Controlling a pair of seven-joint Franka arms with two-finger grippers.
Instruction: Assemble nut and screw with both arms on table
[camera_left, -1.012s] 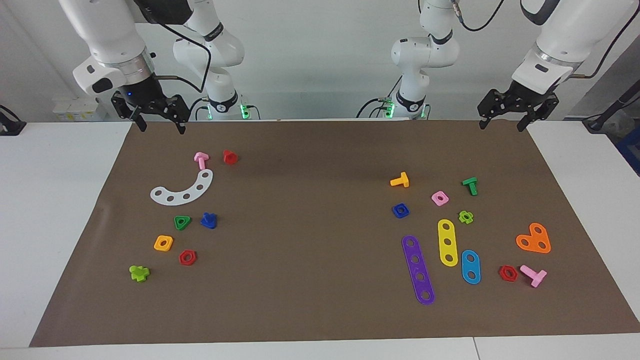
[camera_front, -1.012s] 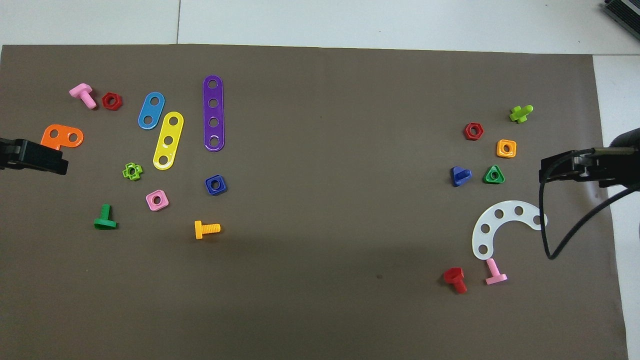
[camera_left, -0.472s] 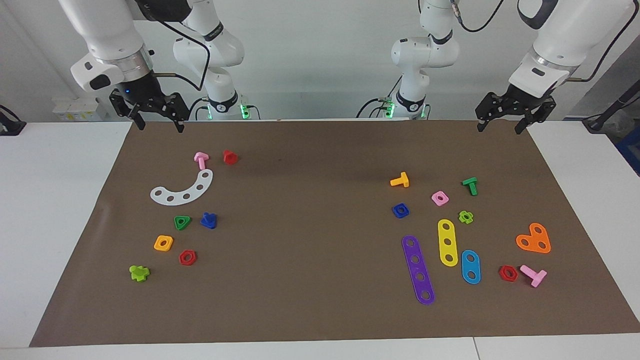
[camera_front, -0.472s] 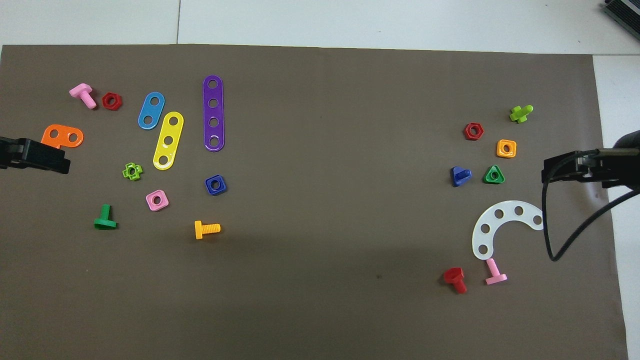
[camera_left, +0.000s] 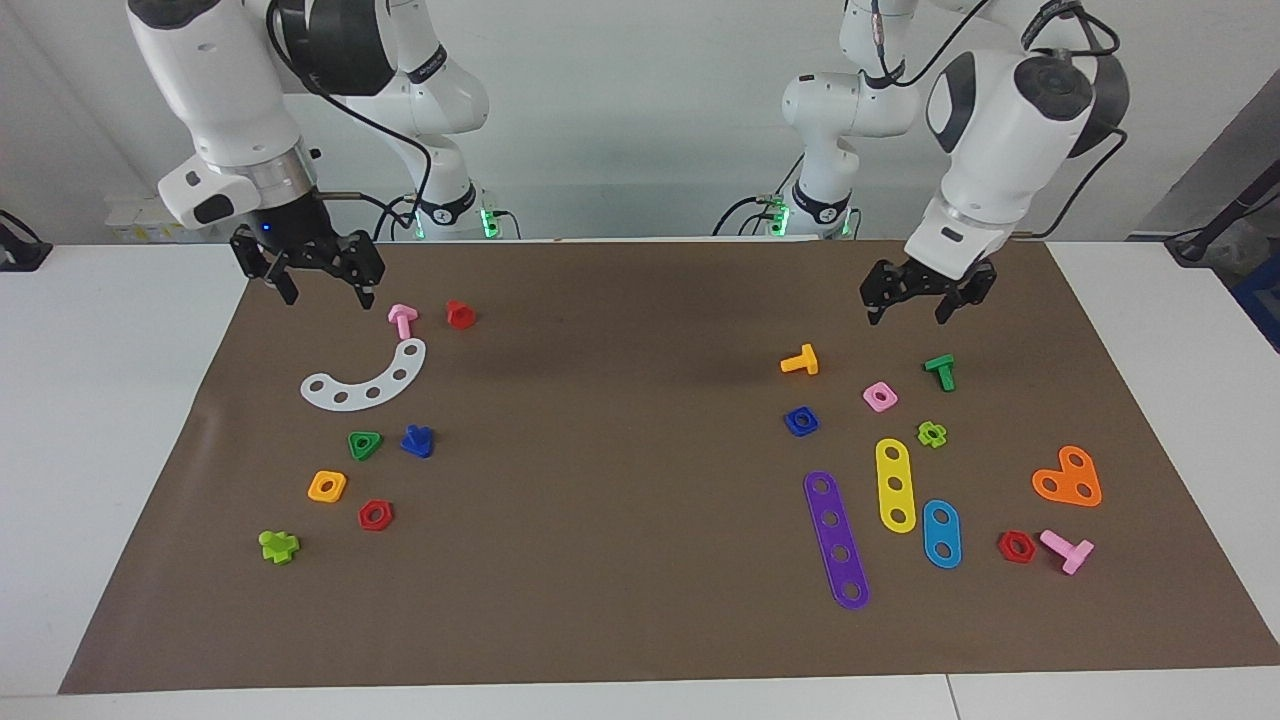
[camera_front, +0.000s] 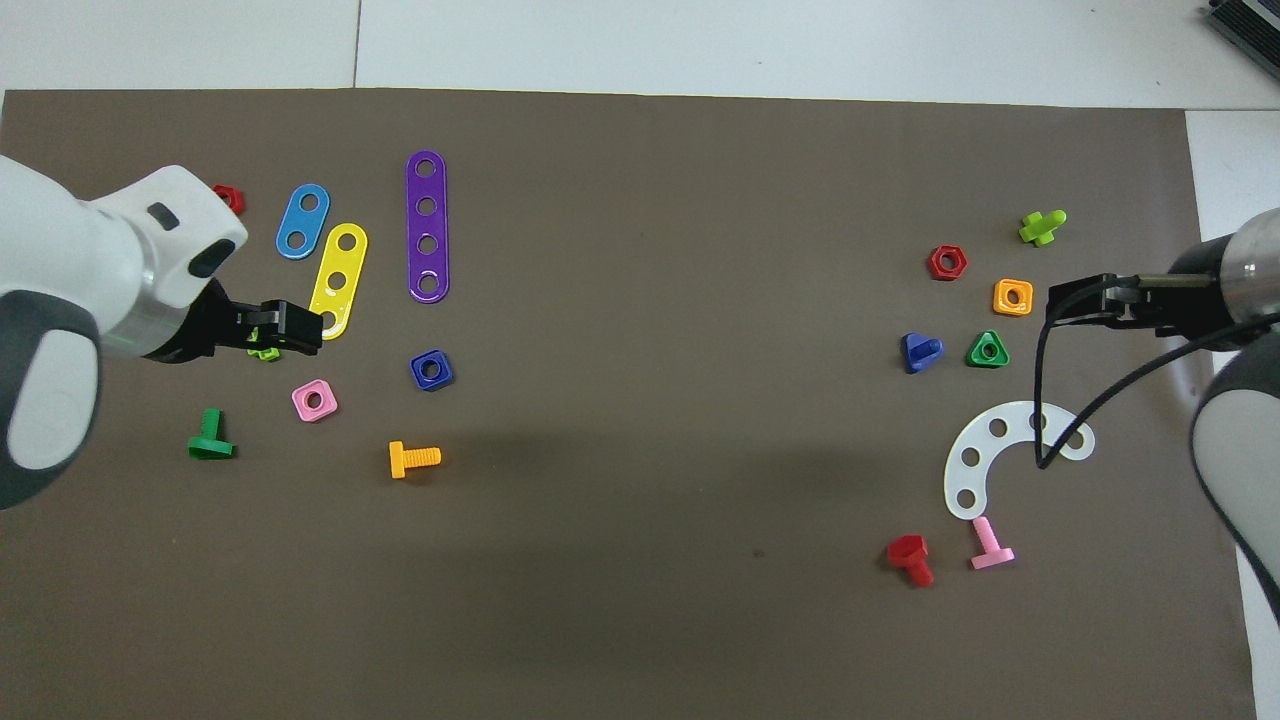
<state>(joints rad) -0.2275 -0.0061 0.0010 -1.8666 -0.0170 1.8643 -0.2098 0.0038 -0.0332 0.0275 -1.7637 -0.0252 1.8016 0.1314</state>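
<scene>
The dark blue nut (camera_left: 801, 421) (camera_front: 431, 369) lies flat on the brown mat (camera_left: 620, 480) toward the left arm's end of the white table (camera_left: 110, 420). The dark blue screw (camera_left: 417, 440) (camera_front: 919, 351) lies beside a green triangular nut (camera_left: 364, 444) toward the right arm's end. My left gripper (camera_left: 908, 316) (camera_front: 305, 330) hangs open and empty over the parts between the nut and the left arm's end. My right gripper (camera_left: 327, 295) (camera_front: 1062, 301) hangs open and empty over the mat by the white curved strip (camera_left: 368, 380).
Around the nut lie orange (camera_left: 800, 361) and green (camera_left: 940, 371) bolts, a pink nut (camera_left: 879, 396) and purple (camera_left: 836, 540), yellow (camera_left: 895, 484) and light blue (camera_left: 941, 533) strips. Near the screw lie an orange nut (camera_left: 327, 486), a red nut (camera_left: 375, 514) and pink (camera_left: 402, 319) and red (camera_left: 460, 314) bolts.
Both grippers have come down and in over the mat. The left one travelled much more, toward the parts near the nut. No part has moved.
</scene>
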